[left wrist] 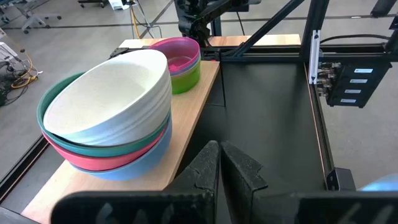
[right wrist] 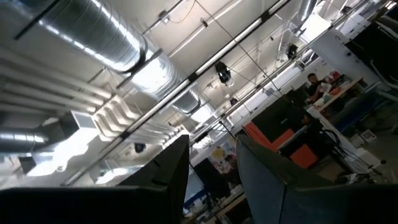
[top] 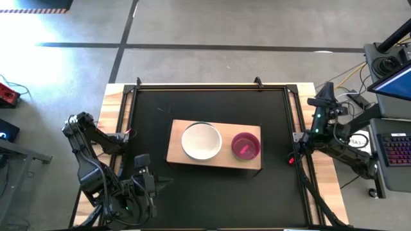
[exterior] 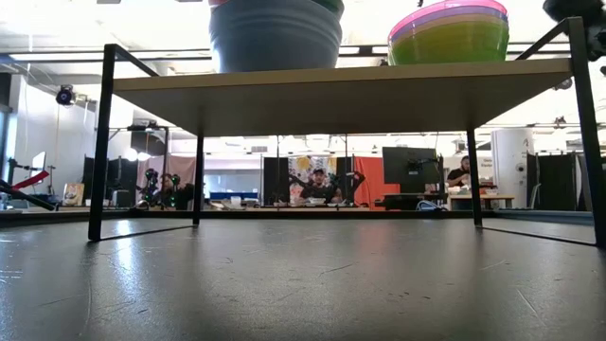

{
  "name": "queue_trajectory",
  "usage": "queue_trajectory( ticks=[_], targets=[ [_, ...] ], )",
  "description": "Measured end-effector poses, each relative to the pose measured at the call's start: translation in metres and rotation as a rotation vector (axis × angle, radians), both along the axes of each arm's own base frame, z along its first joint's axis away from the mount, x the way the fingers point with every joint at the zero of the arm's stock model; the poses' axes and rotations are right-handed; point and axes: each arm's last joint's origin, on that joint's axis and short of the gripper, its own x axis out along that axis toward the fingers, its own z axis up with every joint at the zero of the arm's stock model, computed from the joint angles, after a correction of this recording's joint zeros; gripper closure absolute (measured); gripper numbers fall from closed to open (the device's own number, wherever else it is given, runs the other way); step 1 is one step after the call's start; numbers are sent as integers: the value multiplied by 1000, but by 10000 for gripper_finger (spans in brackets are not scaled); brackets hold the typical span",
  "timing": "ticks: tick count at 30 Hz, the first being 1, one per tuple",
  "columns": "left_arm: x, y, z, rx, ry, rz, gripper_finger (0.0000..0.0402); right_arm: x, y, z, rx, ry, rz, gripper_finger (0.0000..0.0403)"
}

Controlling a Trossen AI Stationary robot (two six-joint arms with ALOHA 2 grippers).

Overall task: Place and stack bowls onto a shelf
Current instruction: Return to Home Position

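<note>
Two stacks of bowls stand on the light-wood shelf (top: 225, 158), which is raised on black legs (exterior: 98, 142). The left stack (left wrist: 109, 112) has a cream-white bowl (top: 201, 141) on top, then teal-green, red and blue-grey at the bottom (exterior: 275, 38). The right stack (top: 245, 146) has a magenta bowl on top and a yellow-green one (exterior: 450, 38) lower down. My left gripper (left wrist: 219, 149) is shut and empty, near the table's front left (top: 160, 183), pointing at the shelf. My right gripper (right wrist: 211, 146) stands at the table's right edge (top: 321, 96), tilted upward, open and empty.
The black tabletop (top: 212, 199) lies bare in front of the shelf and beneath it (exterior: 303, 275). A black frame (top: 295, 128) runs along the table's edges. A keyboard and screen (top: 395, 141) stand beyond the right edge. People sit in the room behind (exterior: 317, 185).
</note>
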Motion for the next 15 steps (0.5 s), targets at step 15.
queue_trajectory(
  ticks=[15],
  targets=[
    [0, 0, 0, 1, 1, -1, 402, 26, -16, -19, 201, 329, 1, 280]
  ],
)
